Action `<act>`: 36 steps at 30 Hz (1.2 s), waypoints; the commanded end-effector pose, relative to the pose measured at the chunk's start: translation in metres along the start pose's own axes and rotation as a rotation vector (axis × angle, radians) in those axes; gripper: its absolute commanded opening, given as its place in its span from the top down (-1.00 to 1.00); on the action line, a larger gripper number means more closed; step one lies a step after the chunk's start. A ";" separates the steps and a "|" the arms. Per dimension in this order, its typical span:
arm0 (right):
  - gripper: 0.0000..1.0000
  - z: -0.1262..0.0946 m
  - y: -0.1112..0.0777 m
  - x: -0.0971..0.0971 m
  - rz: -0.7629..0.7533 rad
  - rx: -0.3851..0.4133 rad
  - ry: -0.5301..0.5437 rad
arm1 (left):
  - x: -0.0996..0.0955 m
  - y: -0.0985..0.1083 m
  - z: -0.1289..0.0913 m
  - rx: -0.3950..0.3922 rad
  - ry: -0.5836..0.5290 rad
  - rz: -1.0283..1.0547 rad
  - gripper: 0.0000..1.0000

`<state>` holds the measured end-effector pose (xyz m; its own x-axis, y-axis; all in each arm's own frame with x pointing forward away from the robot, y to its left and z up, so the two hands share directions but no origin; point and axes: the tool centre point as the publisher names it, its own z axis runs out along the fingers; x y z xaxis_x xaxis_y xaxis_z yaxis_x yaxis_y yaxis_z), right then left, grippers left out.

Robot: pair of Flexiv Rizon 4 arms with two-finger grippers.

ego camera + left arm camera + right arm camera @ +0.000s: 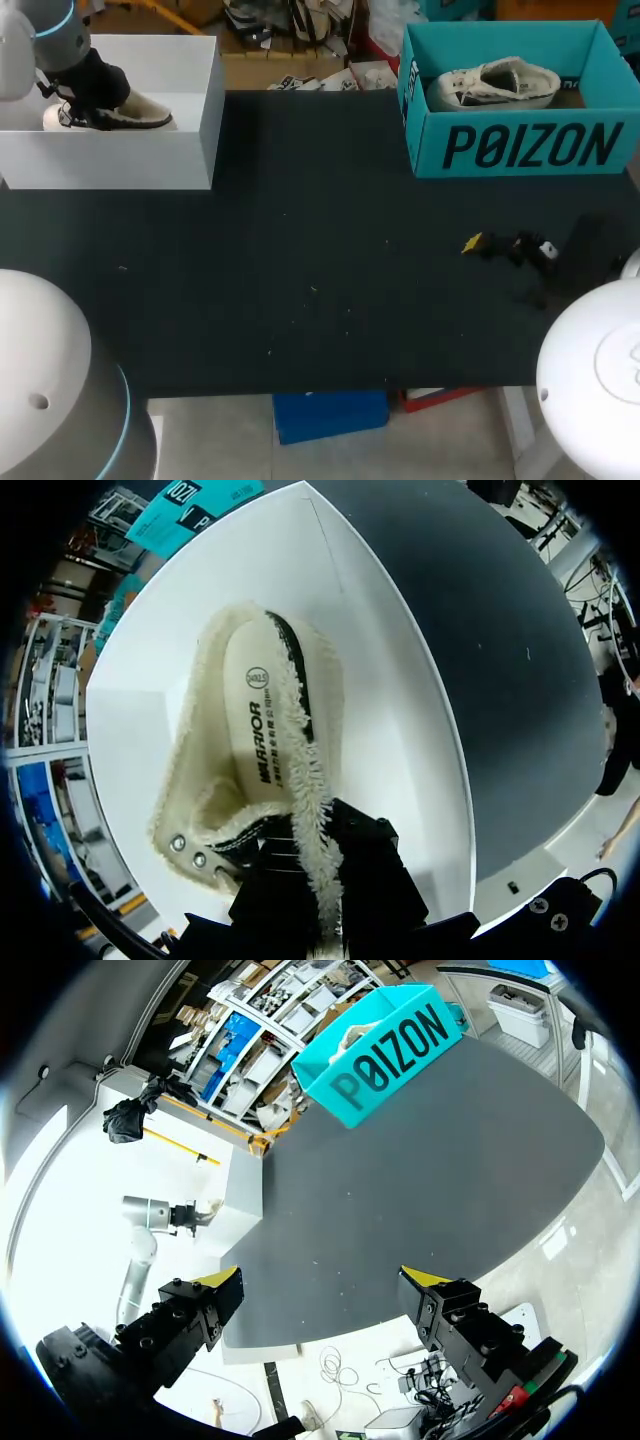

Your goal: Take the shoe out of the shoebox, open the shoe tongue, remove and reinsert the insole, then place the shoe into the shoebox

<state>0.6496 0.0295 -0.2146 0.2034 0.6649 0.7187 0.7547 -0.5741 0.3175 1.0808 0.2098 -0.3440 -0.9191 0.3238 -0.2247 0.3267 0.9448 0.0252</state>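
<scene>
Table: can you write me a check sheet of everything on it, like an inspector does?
surface: dark table with tiny pale specks.
job's things: fleecy shoe lies inside the white shoebox, insole showing.
clutter: teal box at the far right, second shoe inside.
grippers: left gripper down on the shoe in the box; right gripper open, empty, over the table.
cables: nothing seen.
surroundings: shelves, shoes and boxes behind the table, a blue box on the floor in front.

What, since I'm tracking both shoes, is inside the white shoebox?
A cream fleece-lined shoe lies in the white shoebox, with the left gripper at its laces. The box floor under the shoe is covered.
</scene>
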 end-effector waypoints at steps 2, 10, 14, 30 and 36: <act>-1.00 -0.002 0.001 -0.006 0.010 0.120 0.012 | -0.002 0.001 0.001 0.005 0.014 -0.001 1.00; -1.00 -0.002 0.001 -0.006 0.010 0.120 0.012 | -0.001 -0.001 0.003 0.009 0.018 0.002 0.33; -1.00 -0.002 0.001 -0.006 0.010 0.120 0.012 | -0.002 -0.004 -0.001 0.013 0.018 0.006 0.10; -1.00 -0.002 0.001 -0.006 0.010 0.120 0.012 | -0.014 -0.008 -0.047 -0.005 -0.008 0.008 0.15; -1.00 -0.002 0.001 -0.006 0.010 0.120 0.012 | -0.018 -0.017 -0.077 -0.040 0.014 0.019 0.14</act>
<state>0.6496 0.0295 -0.2146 0.2034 0.6649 0.7187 0.7547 -0.5741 0.3175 1.0829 0.1976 -0.2837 -0.9119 0.3427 -0.2259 0.3427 0.9386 0.0404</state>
